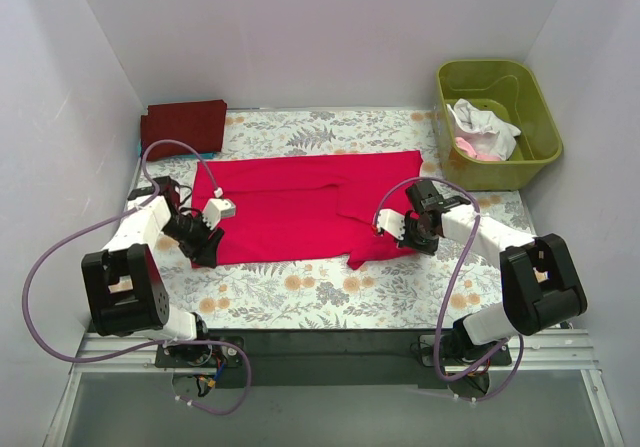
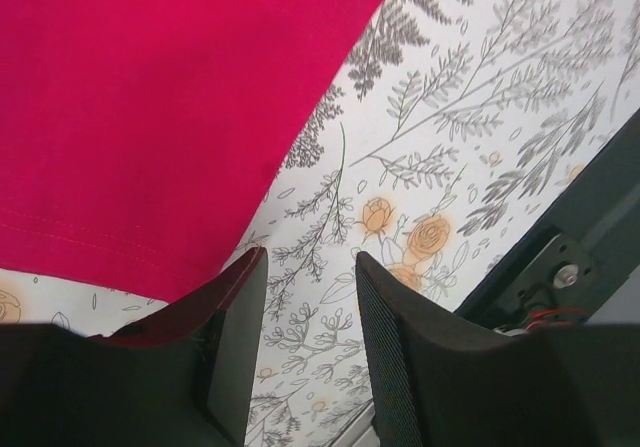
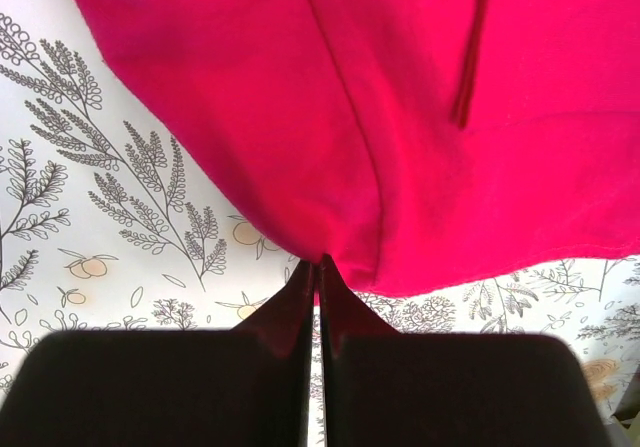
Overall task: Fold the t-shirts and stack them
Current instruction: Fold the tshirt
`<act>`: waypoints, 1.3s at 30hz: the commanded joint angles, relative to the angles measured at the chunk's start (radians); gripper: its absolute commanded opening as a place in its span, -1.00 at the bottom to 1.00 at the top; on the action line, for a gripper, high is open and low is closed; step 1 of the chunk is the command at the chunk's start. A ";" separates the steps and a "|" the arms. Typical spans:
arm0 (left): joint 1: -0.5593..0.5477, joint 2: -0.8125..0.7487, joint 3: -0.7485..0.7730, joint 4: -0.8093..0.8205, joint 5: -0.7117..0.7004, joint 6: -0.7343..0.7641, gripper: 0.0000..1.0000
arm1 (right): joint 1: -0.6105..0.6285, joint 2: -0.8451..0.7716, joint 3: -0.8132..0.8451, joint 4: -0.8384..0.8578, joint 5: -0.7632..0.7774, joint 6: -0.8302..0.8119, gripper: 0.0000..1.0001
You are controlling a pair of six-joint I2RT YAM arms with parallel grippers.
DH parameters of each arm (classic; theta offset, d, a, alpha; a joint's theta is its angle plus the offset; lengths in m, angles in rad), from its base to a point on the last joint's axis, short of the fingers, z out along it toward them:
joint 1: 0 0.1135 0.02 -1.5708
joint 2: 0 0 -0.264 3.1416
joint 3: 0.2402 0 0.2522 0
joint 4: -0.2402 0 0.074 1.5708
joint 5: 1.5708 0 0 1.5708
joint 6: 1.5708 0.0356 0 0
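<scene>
Red t-shirt (image 1: 300, 207) spread flat mid table cloth (image 1: 300, 292). Right gripper (image 3: 317, 265) clamped on its near-right edge. Left gripper (image 2: 310, 267) jaws apart at near-left corner, hem outside them: get hem between, close, lift evenly.

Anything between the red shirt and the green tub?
Only bare floral table cloth separates red shirt from green tub, seen in top external view.

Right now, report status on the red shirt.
Right gripper shut on near edge of red shirt. Left gripper open beside its corner. Nothing lying on it.
</scene>
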 commanded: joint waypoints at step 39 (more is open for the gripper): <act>0.032 0.001 -0.229 0.262 -0.215 0.376 -0.57 | -0.013 -0.011 0.050 -0.060 -0.006 0.004 -0.97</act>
